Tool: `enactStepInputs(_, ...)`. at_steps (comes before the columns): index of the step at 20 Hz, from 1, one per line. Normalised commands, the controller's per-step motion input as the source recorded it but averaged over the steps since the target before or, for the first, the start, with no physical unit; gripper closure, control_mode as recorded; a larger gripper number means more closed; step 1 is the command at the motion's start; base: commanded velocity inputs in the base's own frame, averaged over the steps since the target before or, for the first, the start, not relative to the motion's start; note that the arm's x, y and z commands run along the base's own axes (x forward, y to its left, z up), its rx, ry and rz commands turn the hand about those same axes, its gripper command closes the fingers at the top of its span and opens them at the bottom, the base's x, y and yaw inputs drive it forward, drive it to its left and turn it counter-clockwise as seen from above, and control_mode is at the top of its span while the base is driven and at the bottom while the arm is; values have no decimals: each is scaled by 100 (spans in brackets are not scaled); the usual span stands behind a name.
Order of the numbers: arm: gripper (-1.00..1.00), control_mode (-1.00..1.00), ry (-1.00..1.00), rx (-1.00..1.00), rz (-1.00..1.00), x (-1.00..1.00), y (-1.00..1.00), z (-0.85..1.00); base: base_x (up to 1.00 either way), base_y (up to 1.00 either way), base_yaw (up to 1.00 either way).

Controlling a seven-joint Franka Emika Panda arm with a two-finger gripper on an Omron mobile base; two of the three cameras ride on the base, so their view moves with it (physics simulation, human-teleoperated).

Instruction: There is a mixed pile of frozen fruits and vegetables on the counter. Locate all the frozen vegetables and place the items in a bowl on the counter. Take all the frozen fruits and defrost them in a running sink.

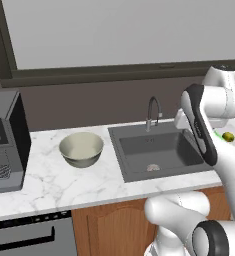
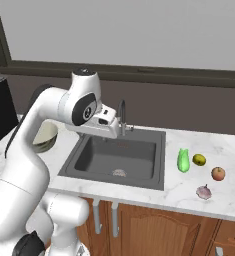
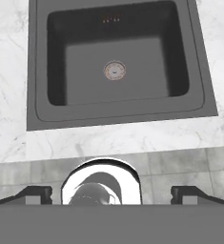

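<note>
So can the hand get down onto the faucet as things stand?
Not from here. The hand hangs open in front of the sink, well short of the faucet, its fingertips with nothing between them.

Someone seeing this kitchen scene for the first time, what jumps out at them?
The dark sink cut into the white marble counter, with the open end effector poised in front of it, short of its curved faucet. To the sink's right lie four small foods: green vegetable, yellow-green fruit, red fruit, pale pinkish vegetable.

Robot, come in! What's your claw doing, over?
Claw open, empty, in front of sink. Fruits and vegetables on counter right of sink. Bowl empty. Nothing blocking.
</note>
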Motion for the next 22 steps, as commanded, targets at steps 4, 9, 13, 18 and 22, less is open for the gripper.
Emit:
enactStepInputs(4, -100, -100, 0, -2, 0, 26, -39, -14, 0, 0, 0)
enactStepInputs(9, -100, -100, 1, -3, 0, 30, -47, -17, 0, 0, 0)
enactStepInputs(13, -100, -100, 1, -4, 0, 12, -46, -20, 0, 0, 0)
enactStepInputs(18, -100, -100, 6, -6, 0, 26, -44, -14, 0, 0, 0)
enactStepInputs(22, -100, -100, 5, -3, 0, 29, -41, -15, 0, 0, 0)
